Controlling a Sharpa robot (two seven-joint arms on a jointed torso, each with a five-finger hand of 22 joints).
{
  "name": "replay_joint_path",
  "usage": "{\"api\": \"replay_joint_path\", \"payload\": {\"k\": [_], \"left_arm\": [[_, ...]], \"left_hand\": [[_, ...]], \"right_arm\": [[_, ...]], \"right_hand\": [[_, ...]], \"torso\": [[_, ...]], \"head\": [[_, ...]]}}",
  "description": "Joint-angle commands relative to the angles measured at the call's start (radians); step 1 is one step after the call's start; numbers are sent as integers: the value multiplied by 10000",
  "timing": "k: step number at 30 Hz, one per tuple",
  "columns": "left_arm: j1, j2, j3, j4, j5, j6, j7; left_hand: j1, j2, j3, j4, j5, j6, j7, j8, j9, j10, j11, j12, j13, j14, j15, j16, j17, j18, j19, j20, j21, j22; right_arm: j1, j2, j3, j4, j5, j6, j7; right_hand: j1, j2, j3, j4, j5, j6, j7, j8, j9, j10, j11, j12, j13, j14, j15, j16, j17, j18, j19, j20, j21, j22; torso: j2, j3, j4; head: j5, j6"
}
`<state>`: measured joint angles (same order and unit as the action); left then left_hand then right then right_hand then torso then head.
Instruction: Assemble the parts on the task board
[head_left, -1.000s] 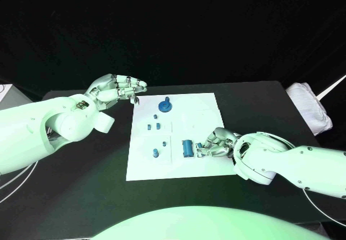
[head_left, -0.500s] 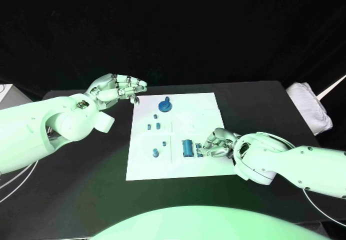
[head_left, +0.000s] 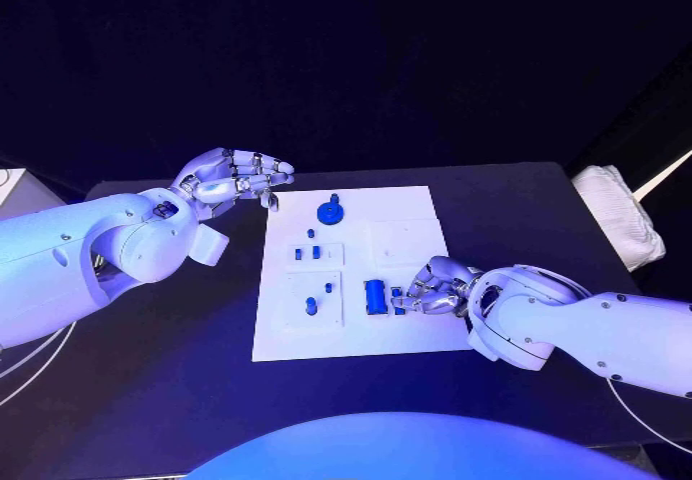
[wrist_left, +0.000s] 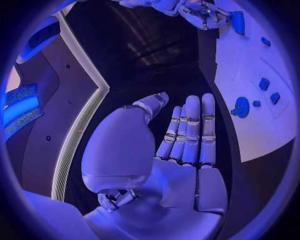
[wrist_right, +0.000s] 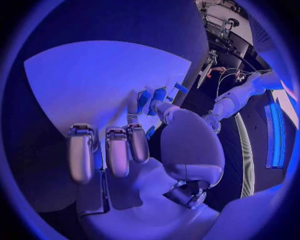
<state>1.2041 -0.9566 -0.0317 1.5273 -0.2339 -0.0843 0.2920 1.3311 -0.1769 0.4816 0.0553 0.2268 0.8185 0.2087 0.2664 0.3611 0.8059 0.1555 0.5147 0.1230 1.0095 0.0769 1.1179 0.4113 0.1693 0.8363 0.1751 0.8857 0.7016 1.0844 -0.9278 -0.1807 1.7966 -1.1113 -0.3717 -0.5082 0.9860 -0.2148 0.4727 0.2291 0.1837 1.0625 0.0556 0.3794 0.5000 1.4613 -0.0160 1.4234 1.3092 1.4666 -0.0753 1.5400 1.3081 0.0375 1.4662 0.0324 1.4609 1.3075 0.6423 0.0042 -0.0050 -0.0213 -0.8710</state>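
The white task board (head_left: 411, 215) lies in the middle of the table. On it stand a blue round knob part (head_left: 332, 210), a blue cylinder (head_left: 375, 295) and several small blue parts (head_left: 309, 304). My right hand (head_left: 433, 287) hovers over the board's right side, just beside the cylinder. Its thumb and a finger pinch a small blue part (head_left: 398, 297), which is also in the right wrist view (wrist_right: 159, 94). My left hand (head_left: 231, 178) hovers off the board's far left corner and holds nothing. Its fingers (wrist_left: 190, 130) lie straight and together, with the thumb apart.
A white bundle (head_left: 620, 215) lies at the table's right edge, and a pale object (head_left: 12, 185) sits at the far left. Bare black table (head_left: 173, 330) stretches to the left of and in front of the board.
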Motion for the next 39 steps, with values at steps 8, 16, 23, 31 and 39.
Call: {"api": "replay_joint_path", "payload": {"k": [8,16,23,31,39], "left_arm": [[4,6,7,5,-12,146,45],[4,19,6,-12,-12,162,38],[3,23,6,-8,-12,178,15],[3,16,6,3,-12,179,5],[3,18,6,5,-12,187,-1]], "left_hand": [[90,35,-22,59,-5,-43,-1,35,12,-81,-34,42,-18,-83,23,30,-12,138,76,28,-61,-13],[90,35,-22,59,-5,-43,-1,35,12,-81,-34,42,-18,-83,23,30,-12,138,76,28,-61,-13],[90,37,-26,67,-5,-45,0,38,13,-87,-33,48,-19,-85,24,33,-12,137,78,28,-65,-15],[90,37,-26,67,-5,-45,0,38,13,-87,-33,48,-19,-85,24,33,-12,137,78,28,-65,-15],[86,42,-31,80,-5,-46,1,42,14,-94,-31,55,-20,-86,26,36,-13,137,80,29,-69,-18]], "right_arm": [[-27,-344,1,197,158,389,604],[-48,-441,0,252,246,434,633],[-60,-447,0,265,268,591,606],[-62,-427,1,220,241,605,517],[-63,-265,2,-41,148,458,456]], "right_hand": [[286,-116,-327,-75,-432,-42,50,13,-54,518,16,-70,1814,923,-37,-17,2085,-159,810,-52,-75,2320],[287,-114,-337,-72,-432,-42,50,14,-55,515,16,-76,1811,923,-36,-17,2085,-158,810,-52,-79,2319],[324,-81,-346,-77,-417,-42,46,16,-60,517,13,-70,1815,922,-36,-20,2080,-159,810,-52,-76,2320],[438,-40,-359,-125,-390,-43,44,21,-70,518,10,-70,1817,925,-38,-12,2093,-160,812,-52,-69,2323],[586,133,-330,-160,-348,-30,39,32,-89,530,6,-42,1833,931,-41,4,2120,-167,821,-53,-36,2335]], "torso": [[-3,15,-15],[1,8,-1],[23,2,18],[7,-4,5],[13,13,-8]], "head": [[49,6],[15,15],[23,-17],[56,-17],[74,-17]]}}
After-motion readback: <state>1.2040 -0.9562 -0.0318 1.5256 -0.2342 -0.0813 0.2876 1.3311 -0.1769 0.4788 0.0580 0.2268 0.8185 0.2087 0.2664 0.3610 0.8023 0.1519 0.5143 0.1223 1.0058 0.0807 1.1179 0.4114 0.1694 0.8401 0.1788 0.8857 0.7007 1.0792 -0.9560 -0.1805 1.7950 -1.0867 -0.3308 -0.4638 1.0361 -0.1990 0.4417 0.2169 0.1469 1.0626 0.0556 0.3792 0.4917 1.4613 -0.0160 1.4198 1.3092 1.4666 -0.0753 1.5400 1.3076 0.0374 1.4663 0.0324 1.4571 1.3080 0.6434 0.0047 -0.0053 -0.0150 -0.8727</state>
